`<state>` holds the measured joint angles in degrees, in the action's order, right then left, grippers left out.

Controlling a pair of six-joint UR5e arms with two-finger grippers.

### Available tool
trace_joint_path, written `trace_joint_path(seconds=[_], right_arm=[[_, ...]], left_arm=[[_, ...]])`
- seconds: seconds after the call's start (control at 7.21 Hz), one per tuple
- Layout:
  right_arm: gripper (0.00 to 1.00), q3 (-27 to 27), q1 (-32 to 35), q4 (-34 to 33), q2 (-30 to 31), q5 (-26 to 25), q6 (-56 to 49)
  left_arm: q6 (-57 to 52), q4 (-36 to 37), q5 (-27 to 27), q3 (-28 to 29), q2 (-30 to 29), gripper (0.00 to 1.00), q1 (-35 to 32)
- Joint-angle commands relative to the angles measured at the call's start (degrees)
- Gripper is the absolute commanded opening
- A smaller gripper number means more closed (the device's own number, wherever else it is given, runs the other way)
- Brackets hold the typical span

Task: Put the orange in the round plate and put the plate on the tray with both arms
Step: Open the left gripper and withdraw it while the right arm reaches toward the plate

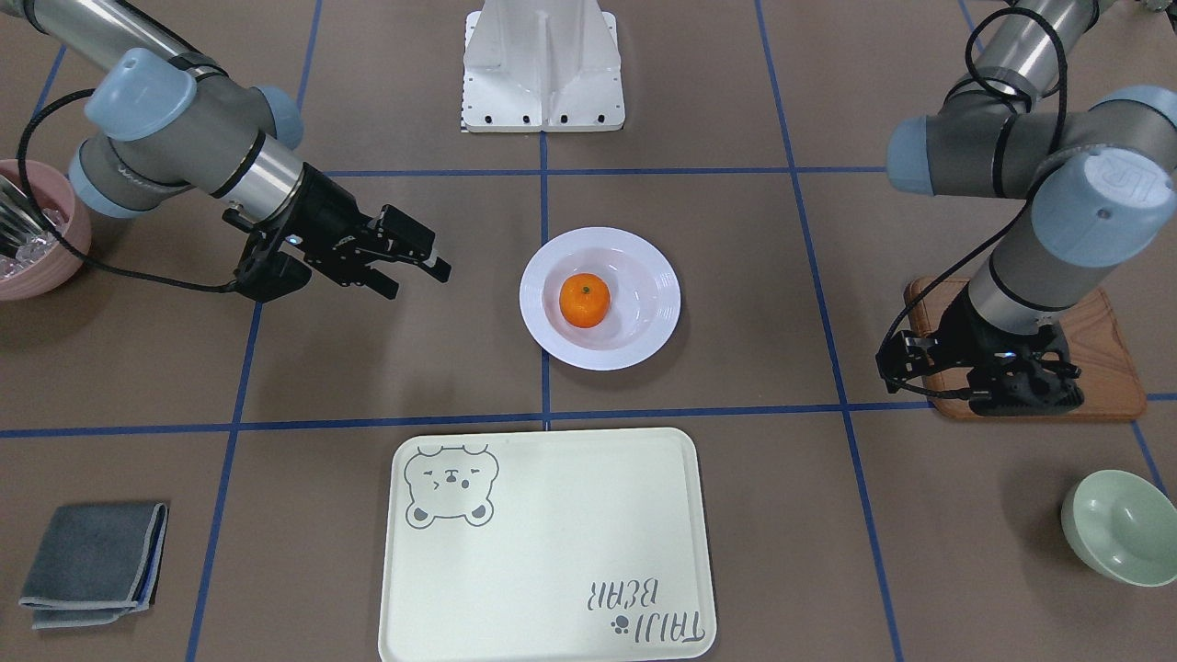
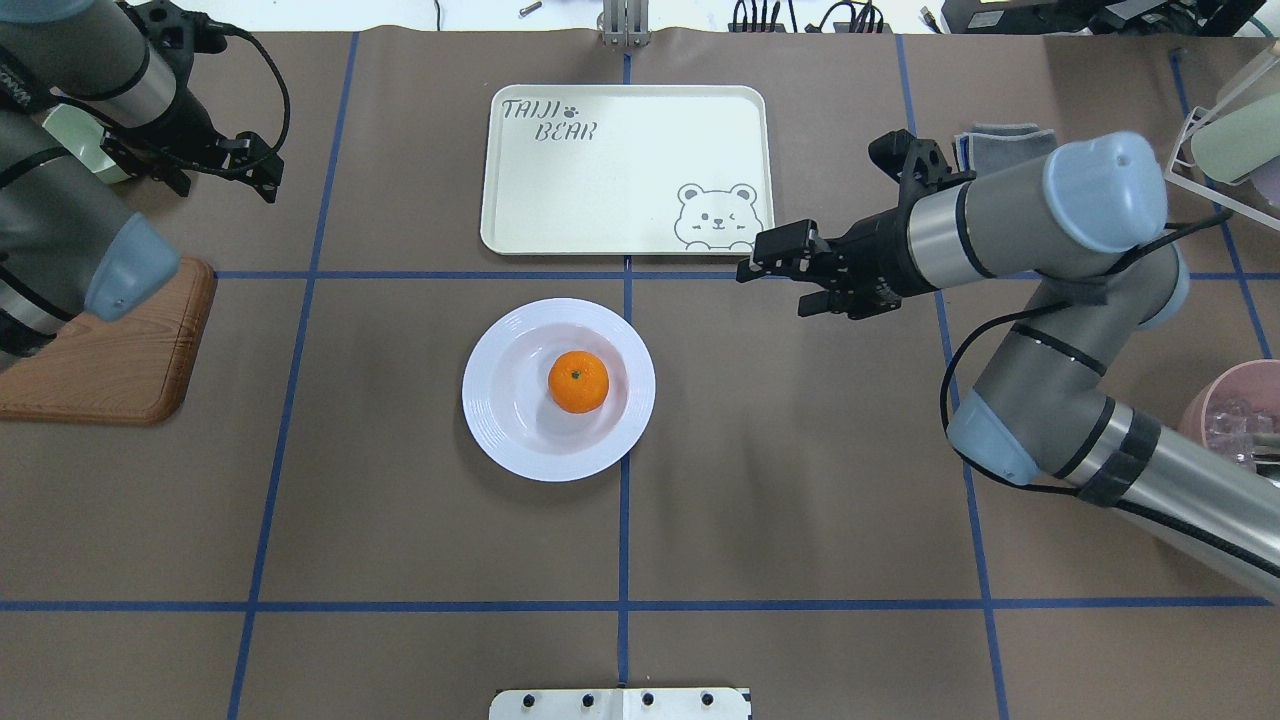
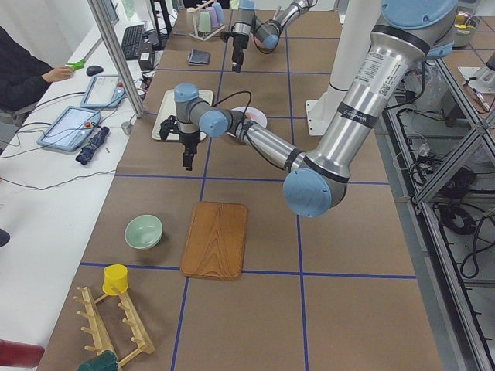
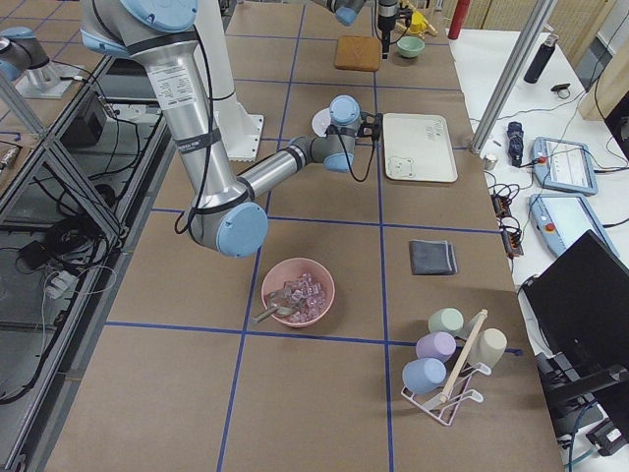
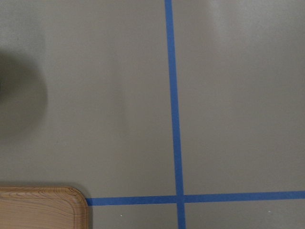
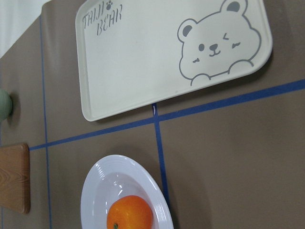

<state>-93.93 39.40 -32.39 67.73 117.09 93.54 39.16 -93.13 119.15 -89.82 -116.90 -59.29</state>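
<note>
The orange (image 1: pixel 585 300) (image 2: pixel 578 381) lies inside the white round plate (image 1: pixel 538 303) (image 2: pixel 485 400) at the middle of the table. Beyond it, on the side away from the robot, sits the cream bear tray (image 1: pixel 552 552) (image 2: pixel 620 170), with nothing on it. My right gripper (image 1: pixel 420 282) (image 2: pixel 775 290) hovers open and holds nothing, off to the plate's side and well apart from it. Its wrist view shows the tray (image 6: pixel 143 57), the plate (image 6: pixel 95 191) and the orange (image 6: pixel 129 212). My left gripper (image 1: pixel 1021 391) (image 2: pixel 262 170) points down near the wooden board; its jaws are open.
A wooden board (image 1: pixel 1103 340) (image 5: pixel 43 207) lies under the left arm, with a pale green bowl (image 1: pixel 1122 526) close by. By the right arm stand a pink bowl (image 1: pixel 37 239) and a folded grey cloth (image 1: pixel 92 561). The white robot base (image 1: pixel 542 64) is at the back.
</note>
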Motion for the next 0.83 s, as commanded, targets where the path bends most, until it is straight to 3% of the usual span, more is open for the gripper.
trace_joint_path(seconds=[0.0, 0.28, 0.69], right_arm=[[1.00, 1.90, -7.65, 6.01, -0.22, -11.50, 3.58], [1.00, 8.90, -11.08, 17.03, -0.48, -19.04, 3.67], [1.00, 13.48, -12.59, 17.62, -4.25, -20.84, 5.24]], left_arm=[[-0.14, -0.03, -1.12, 1.74, 0.00, 0.99, -0.74], [0.04, -0.03, -1.12, 2.62, 0.00, 0.99, -0.91], [-0.14, -0.38, -1.21, 5.07, -0.43, 0.99, -0.83]])
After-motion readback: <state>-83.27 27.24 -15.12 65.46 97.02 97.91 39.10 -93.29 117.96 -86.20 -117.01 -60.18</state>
